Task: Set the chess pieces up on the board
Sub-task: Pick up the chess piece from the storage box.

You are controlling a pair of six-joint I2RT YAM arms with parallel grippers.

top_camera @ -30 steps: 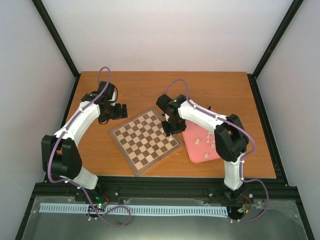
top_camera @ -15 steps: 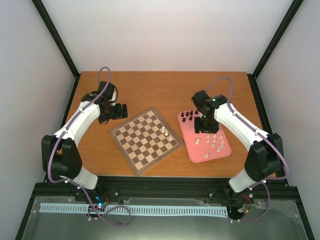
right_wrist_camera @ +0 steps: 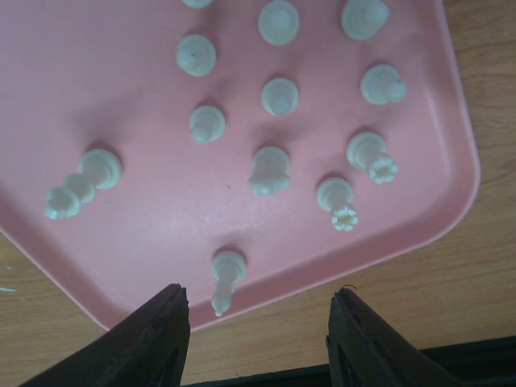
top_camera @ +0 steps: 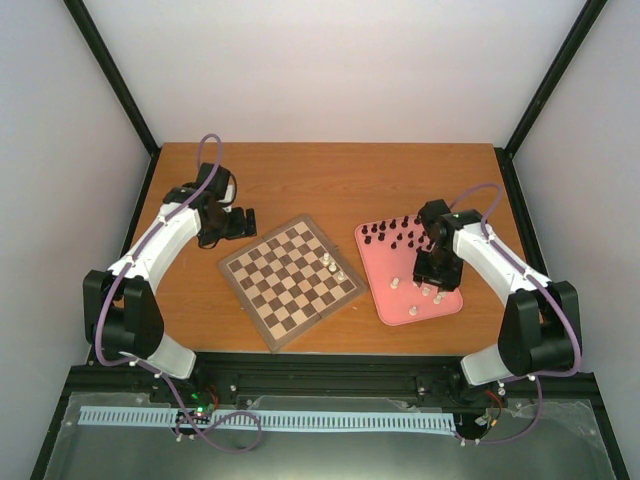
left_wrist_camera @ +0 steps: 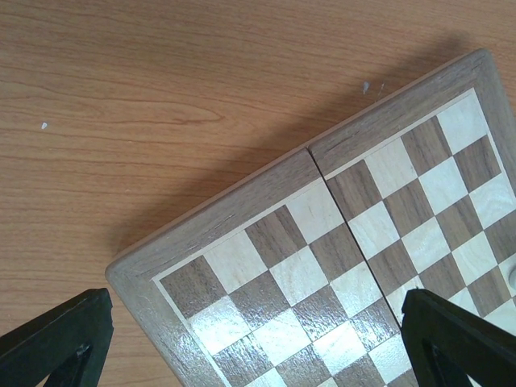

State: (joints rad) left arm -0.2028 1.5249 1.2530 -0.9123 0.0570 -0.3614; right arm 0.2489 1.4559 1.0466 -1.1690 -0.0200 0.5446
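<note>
The right tool (right_wrist_camera: 258, 297) hangs over the near end of the pink tray (top_camera: 398, 308), jaws spread and pinching nothing. Its wrist view shows tiny turned cream-white chess pieces (right_wrist_camera: 270, 169) scattered there, one just beyond the jaws. Only the top view shows black pieces (top_camera: 390, 232) lining the tray's far edge and three white pieces (top_camera: 333, 266) on the checkered board (top_camera: 290, 282) mid-bench (top_camera: 330, 175). Farther off, the left tool (left_wrist_camera: 254, 302) gapes wide over the board's bordered corner.
</note>
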